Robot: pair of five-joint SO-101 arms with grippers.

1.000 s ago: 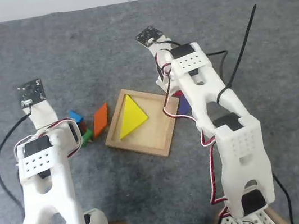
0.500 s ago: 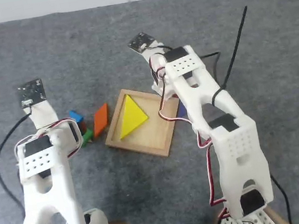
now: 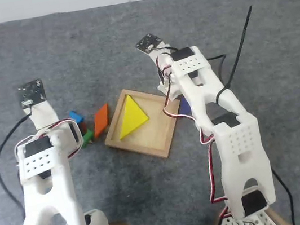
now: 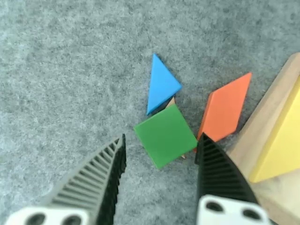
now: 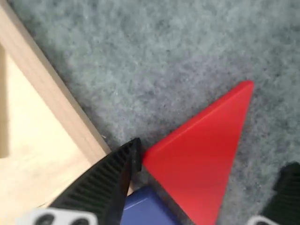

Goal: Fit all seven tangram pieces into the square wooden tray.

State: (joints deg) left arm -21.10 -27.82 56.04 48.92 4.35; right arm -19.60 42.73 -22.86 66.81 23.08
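Tray: We see the square wooden tray (image 3: 154, 144) in the middle of the grey mat (image 3: 72, 50), between the two arms, turned so one corner points to the near side.
Yellow triangle: We find the yellow triangle (image 3: 132, 116) lying inside the tray, toward its left side.
Orange parallelogram: The orange parallelogram (image 3: 100, 120) lies on the mat just beside the tray's left rim.
Blue triangle: The blue triangle (image 3: 75, 116) lies farther left, on the mat and outside the tray.
Green square: The green square (image 4: 165, 135) lies on top of another piece, close to the blue triangle and the orange parallelogram. We cannot tell whether it touches either.
Red triangle: The red triangle (image 5: 201, 157) lies flat on the mat, just outside the tray's rim, on the side where the right arm (image 3: 223, 121) stands.
Dark blue piece: The dark blue piece (image 3: 184, 105) lies just right of the tray, close against the red triangle.
Left gripper: We see the left gripper (image 4: 162, 140) hanging over the green square, jaws spread wide and holding nothing.
Right gripper: The right gripper (image 5: 212, 157) hangs low over the red triangle with its jaws spread, one fingertip (image 5: 126, 161) right at the triangle's edge and the other well off its far side. It grips nothing.
Left arm: The left arm (image 3: 41, 164) stands at the left of the table, over the loose pieces.
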